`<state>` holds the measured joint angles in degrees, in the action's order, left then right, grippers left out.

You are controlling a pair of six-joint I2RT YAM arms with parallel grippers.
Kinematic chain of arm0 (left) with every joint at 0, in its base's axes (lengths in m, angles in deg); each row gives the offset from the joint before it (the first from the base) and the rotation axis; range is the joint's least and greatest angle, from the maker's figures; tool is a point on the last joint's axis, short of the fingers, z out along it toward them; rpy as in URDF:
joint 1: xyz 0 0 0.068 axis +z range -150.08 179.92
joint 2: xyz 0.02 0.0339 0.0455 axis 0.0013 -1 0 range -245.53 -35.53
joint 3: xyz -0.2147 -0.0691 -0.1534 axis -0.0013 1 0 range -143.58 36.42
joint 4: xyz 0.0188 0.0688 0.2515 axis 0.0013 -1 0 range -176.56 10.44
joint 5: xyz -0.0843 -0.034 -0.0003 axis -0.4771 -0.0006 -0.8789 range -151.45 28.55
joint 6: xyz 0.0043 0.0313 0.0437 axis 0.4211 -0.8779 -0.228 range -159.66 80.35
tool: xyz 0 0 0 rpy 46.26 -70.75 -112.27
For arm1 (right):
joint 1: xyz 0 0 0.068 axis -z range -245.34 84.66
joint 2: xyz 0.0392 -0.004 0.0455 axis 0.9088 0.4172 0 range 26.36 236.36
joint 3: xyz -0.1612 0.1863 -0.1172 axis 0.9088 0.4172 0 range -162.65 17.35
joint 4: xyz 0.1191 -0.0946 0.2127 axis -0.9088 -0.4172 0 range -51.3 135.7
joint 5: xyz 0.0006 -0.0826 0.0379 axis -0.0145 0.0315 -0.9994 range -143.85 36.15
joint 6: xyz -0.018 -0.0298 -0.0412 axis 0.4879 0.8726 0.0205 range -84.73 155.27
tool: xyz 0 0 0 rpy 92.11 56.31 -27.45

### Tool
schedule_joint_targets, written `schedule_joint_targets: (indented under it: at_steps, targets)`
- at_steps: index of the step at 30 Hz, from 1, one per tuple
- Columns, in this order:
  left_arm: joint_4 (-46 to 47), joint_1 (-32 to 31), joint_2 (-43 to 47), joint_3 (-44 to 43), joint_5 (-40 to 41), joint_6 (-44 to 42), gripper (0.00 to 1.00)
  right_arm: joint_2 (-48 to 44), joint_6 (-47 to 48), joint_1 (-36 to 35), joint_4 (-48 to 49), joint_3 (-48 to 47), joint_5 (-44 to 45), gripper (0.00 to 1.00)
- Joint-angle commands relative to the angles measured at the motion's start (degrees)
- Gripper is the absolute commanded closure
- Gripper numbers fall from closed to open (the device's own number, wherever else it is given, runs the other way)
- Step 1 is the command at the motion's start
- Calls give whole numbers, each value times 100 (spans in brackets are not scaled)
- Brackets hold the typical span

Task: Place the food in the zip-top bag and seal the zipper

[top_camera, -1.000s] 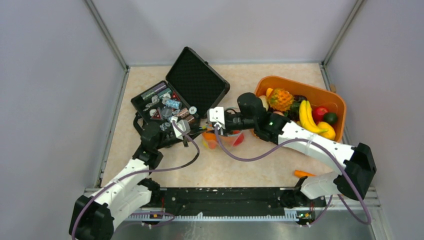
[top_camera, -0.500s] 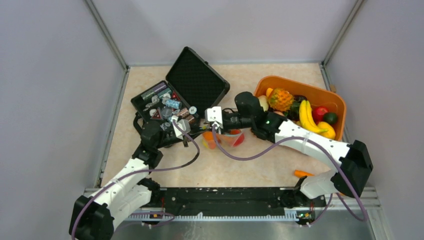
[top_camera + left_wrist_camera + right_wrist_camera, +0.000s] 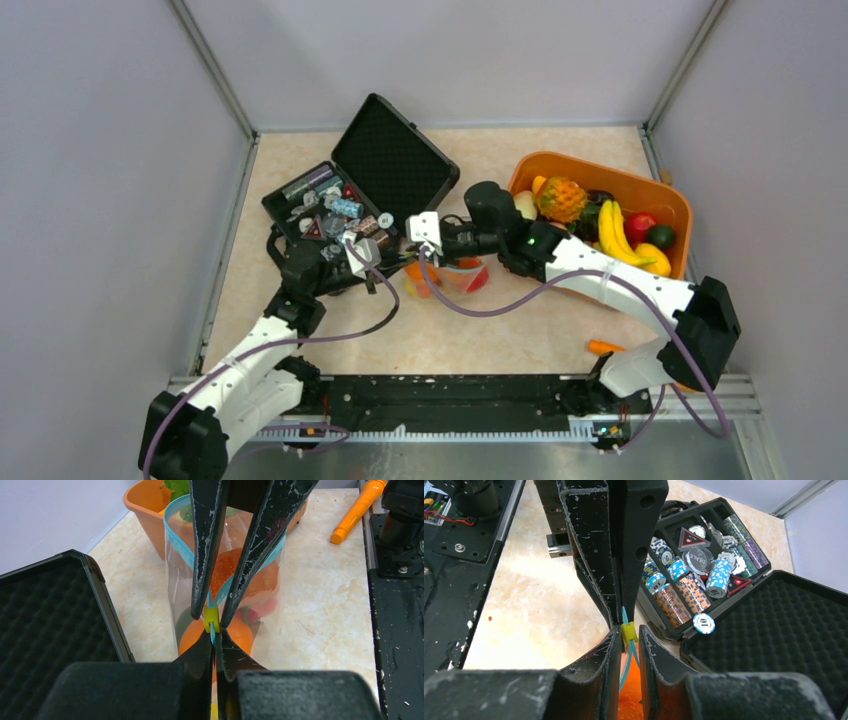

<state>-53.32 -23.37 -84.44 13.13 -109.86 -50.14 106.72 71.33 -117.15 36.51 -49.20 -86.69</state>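
The zip-top bag lies mid-table with orange and red food inside; in the left wrist view the bag stands up with orange food showing through it. My left gripper is shut on the end of the teal zipper. A yellow slider sits on the zipper just beyond it. My right gripper faces the left one. Its jaws stand narrowly apart on either side of the slider, and a thin gap shows on one side.
An orange basket at the right holds a banana, a pineapple and other food. An open black case of poker chips lies behind the grippers. An orange carrot-like stick lies near the front rail.
My right gripper's jaws have narrowed around the yellow slider, and its arm has shifted slightly left. The left gripper and the bag have stayed put.
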Motion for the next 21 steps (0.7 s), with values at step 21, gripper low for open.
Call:
schedule_joint_targets:
  at_steps: [21]
  targets:
    - [197, 17, 272, -18, 797, 56, 100, -116, 472, -67, -947, -508, 855, 100]
